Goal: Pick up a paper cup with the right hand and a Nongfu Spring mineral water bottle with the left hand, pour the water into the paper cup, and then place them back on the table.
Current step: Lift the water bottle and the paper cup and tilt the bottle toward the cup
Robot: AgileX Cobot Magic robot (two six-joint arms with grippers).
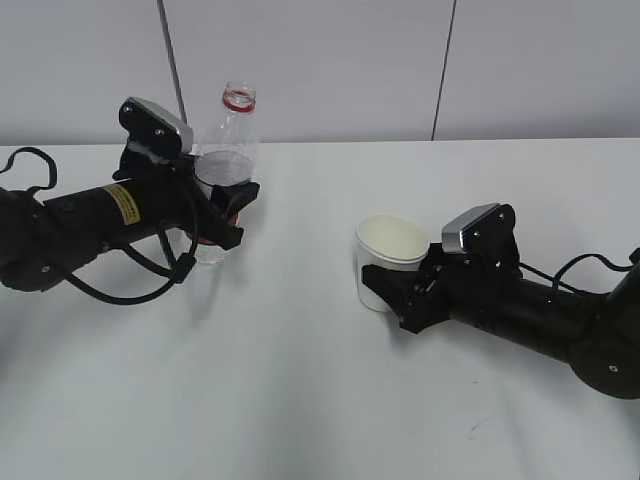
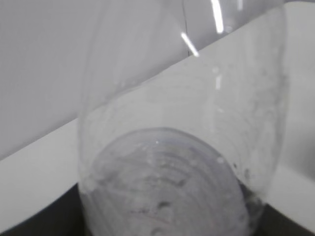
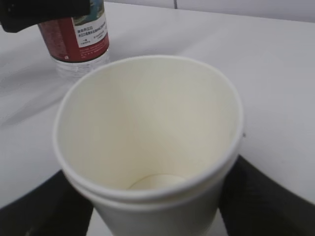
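The clear Nongfu Spring bottle (image 1: pixel 232 140) stands upright at the back left, uncapped, with its red neck ring on top. My left gripper (image 1: pixel 225 205) is shut around its label area. In the left wrist view the bottle (image 2: pixel 182 147) fills the frame between the dark fingers (image 2: pixel 34 221). The white paper cup (image 1: pixel 390 255) is upright and empty right of centre. My right gripper (image 1: pixel 395 295) is shut on its lower wall. In the right wrist view the cup (image 3: pixel 147 128) sits between the black fingers (image 3: pixel 268 196), and the bottle's red label (image 3: pixel 78 34) shows behind it.
The white table (image 1: pixel 300 400) stretches in front of and between both arms. A grey panelled wall (image 1: pixel 340 60) rises behind the table's back edge. The left arm's black cables (image 1: pixel 150 270) loop over the table by the bottle.
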